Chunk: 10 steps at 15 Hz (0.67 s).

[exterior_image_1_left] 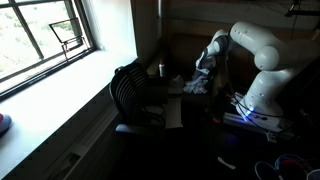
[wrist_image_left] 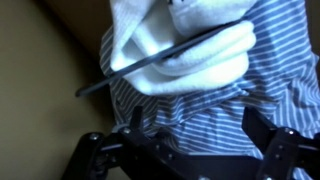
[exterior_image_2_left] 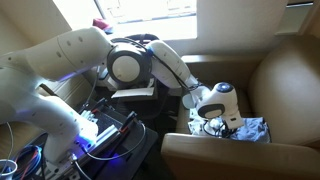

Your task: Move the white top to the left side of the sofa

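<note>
hand (wrist_image_left: 190,128): released, empty | white top (wrist_image_left: 188,58): just ahead, on striped cloth (wrist_image_left: 282,62)

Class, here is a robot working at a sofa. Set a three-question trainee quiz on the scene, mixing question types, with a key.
1. True or false: the gripper is shut on the white top.
2. In the wrist view, the white top lies on: A) a striped blue cloth; B) bare floor; C) a table.
3. What colour is the sofa?

Key: 1 false, the jaws stand open and hold nothing; 2 A; 3 brown.
</note>
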Each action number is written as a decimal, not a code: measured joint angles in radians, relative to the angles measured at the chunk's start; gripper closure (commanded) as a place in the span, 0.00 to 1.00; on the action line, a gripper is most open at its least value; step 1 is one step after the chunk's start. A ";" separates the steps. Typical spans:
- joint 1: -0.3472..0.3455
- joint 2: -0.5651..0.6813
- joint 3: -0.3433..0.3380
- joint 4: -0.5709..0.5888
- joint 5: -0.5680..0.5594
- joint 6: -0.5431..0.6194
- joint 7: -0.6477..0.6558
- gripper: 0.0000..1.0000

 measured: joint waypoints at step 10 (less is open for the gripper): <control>-0.059 -0.001 0.081 0.016 -0.093 -0.027 -0.142 0.00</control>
